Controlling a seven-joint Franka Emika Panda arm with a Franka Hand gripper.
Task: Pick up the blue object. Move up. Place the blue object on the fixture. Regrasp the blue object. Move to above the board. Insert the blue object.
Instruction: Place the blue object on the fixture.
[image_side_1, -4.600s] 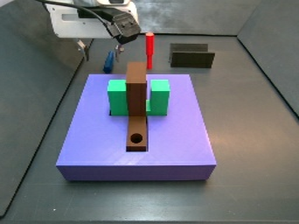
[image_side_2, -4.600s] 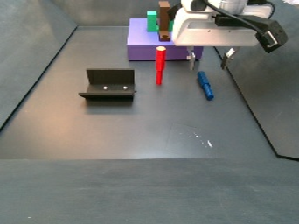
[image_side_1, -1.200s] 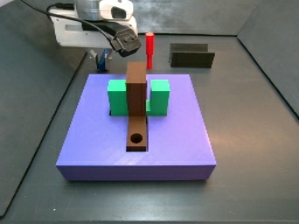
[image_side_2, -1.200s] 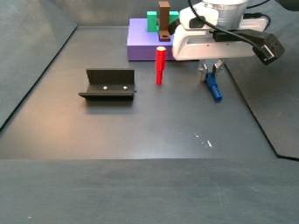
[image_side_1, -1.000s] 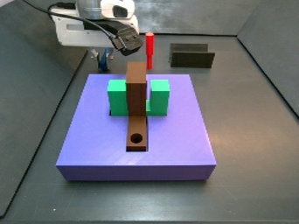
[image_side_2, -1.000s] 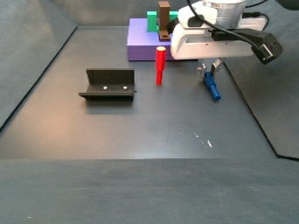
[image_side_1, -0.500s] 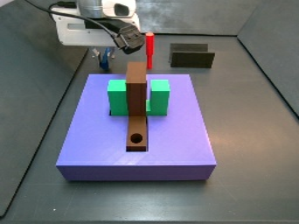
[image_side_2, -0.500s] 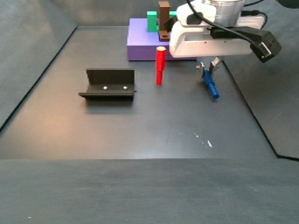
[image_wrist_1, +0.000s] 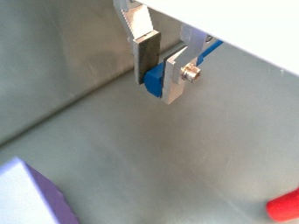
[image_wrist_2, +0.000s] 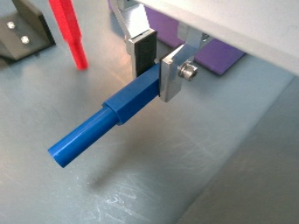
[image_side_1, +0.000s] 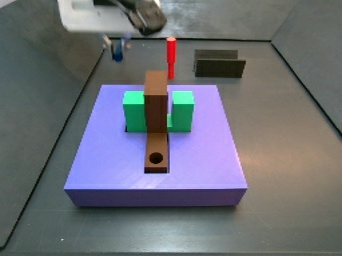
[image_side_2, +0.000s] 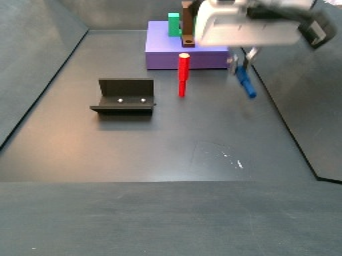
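Now that my gripper (image_wrist_2: 156, 59) has risen off the floor clamping the peg (image_wrist_2: 103, 123), lift's done; fixture (image_side_2: 123, 96) comes next.

Your dark grey tabletop (image_side_2: 160, 150) carries the purple board (image_side_1: 160, 155), the fixture (image_side_2: 124, 97) well apart from it, and the red peg (image_side_2: 183, 76) standing upright between them. The gripper (image_side_2: 241, 62) hangs above the tabletop, clamping the blue object (image_side_2: 246, 80) clear of it.

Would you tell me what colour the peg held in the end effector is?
Blue; the peg between the end effector's fingers shows best in a wrist view.
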